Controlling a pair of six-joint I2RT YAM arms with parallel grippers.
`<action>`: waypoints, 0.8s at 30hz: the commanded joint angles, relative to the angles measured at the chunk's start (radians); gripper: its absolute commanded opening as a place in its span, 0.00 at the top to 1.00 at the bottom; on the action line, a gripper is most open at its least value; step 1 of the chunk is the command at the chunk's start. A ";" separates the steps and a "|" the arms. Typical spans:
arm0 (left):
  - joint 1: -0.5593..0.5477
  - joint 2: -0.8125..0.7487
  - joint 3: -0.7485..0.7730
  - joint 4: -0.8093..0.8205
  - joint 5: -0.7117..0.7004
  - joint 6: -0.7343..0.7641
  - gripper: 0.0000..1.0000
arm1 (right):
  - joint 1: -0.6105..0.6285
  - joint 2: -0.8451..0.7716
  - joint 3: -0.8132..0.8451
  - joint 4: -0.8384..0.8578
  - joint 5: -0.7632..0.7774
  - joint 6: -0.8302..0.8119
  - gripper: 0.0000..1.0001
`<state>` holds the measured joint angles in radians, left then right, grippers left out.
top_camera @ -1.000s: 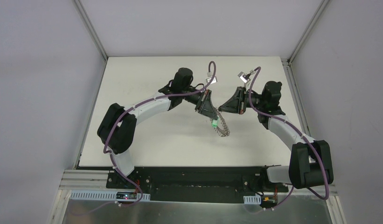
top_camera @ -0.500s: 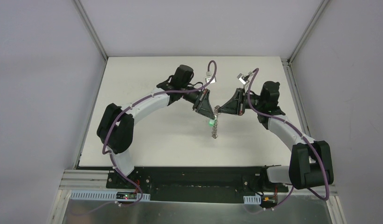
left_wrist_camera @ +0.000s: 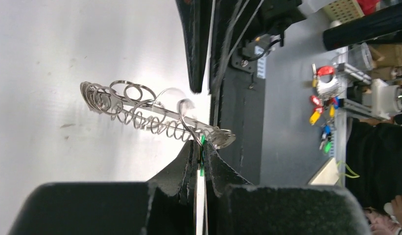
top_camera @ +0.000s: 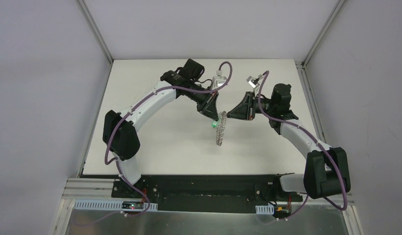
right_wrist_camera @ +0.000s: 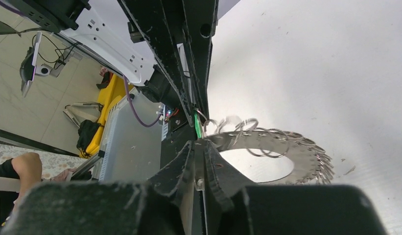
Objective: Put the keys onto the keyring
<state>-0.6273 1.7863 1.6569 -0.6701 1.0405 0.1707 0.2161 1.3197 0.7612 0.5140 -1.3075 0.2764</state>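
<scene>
Basically nose to nose over the keyring (top_camera: 220,132), up above the white table (top_camera: 154,137).

Got the left gripper (top_camera: 214,117) squeezed shut on the key (left_wrist_camera: 202,157), with just a green sliver of its head peeking out between the fingers (left_wrist_camera: 184,164) in the left wrist view. Got the ring hanging edge-on from overhead, dangling toward the near side, top end right at those fingertips, touching or close to it. From the right wrist, looking flat onto the wide hole and the fringe of little wire loops. Got the right gripper (top_camera: 229,113) sitting at the ring's rim, fingers almost together with only a thin slit showing; can't tell if actually pinching the rim or merely beside it. Also can't tell about the key being hooked onto any loop.
</scene>
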 commanded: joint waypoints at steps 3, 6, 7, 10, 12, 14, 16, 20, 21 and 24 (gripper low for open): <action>0.017 0.078 0.174 -0.336 -0.158 0.217 1.00 | -0.023 -0.009 0.053 -0.010 0.001 -0.031 0.73; 0.016 0.123 0.243 -0.398 -0.225 0.240 1.00 | -0.046 -0.013 0.057 -0.022 0.007 -0.031 0.60; 0.017 0.141 0.272 -0.415 -0.244 0.243 1.00 | -0.055 -0.014 0.059 -0.027 0.009 -0.031 0.57; 0.015 0.218 0.411 -0.480 -0.283 0.245 1.00 | -0.093 -0.031 0.061 -0.033 0.021 -0.031 0.53; 0.013 0.280 0.509 -0.514 -0.288 0.234 1.00 | -0.116 -0.048 0.058 -0.034 0.034 -0.031 0.52; 0.011 0.319 0.592 -0.522 -0.290 0.215 1.00 | -0.137 -0.061 0.055 -0.034 0.046 -0.028 0.51; 0.011 0.341 0.656 -0.517 -0.288 0.200 1.00 | -0.154 -0.070 0.053 -0.033 0.051 -0.024 0.51; 0.009 0.326 0.608 -0.458 -0.284 0.185 1.00 | -0.178 -0.078 0.049 -0.032 0.053 -0.018 0.50; 0.008 0.321 0.572 -0.446 -0.283 0.185 1.00 | -0.182 -0.079 0.049 -0.032 0.053 -0.019 0.50; 0.009 0.325 0.478 -0.447 -0.276 0.196 1.00 | -0.191 -0.080 0.049 -0.032 0.053 -0.019 0.50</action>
<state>-0.6201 2.1422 2.2192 -1.1072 0.7483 0.3672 0.0383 1.2705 0.7780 0.4583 -1.2541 0.2642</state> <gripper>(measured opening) 0.046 0.495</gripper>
